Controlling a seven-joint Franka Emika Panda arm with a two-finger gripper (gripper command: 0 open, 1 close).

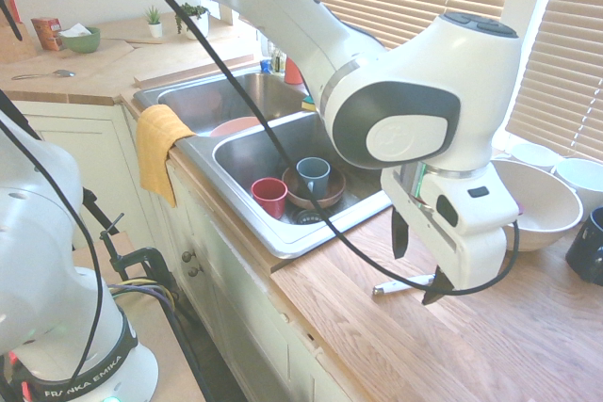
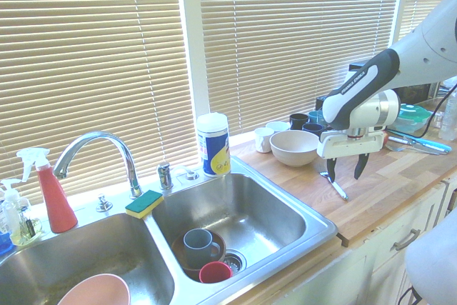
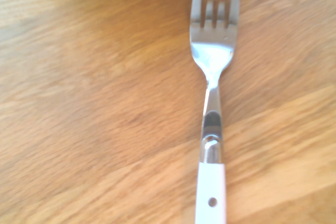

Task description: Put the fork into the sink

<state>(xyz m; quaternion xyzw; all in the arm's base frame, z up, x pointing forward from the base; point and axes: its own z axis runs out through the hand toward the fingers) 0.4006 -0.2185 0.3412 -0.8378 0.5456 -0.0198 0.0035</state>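
The fork point(image 1: 400, 284) lies flat on the wooden counter to the right of the sink point(image 1: 247, 223), its white handle pointing toward the counter's front edge. Seen from the other side, the fork point(image 2: 337, 188) lies just beyond the sink's point(image 2: 323, 223) right rim. My gripper point(image 1: 419, 265) hangs open right over it, one dark finger on each side, tips well above the wood. The second exterior view shows the gripper point(image 2: 345, 169) the same way, holding nothing. Close up, the wrist view shows the fork point(image 3: 212, 103), silver tines and neck running into the white handle.
The near basin holds a red cup point(image 1: 269, 196) and a grey-blue cup point(image 1: 313, 176) in a brown bowl. A yellow cloth point(image 1: 158, 148) drapes over the sink's front rim. A large white bowl point(image 1: 542, 202) and mugs point(image 2: 300, 120) stand behind the gripper. The faucet point(image 2: 96, 149) rises behind the sink.
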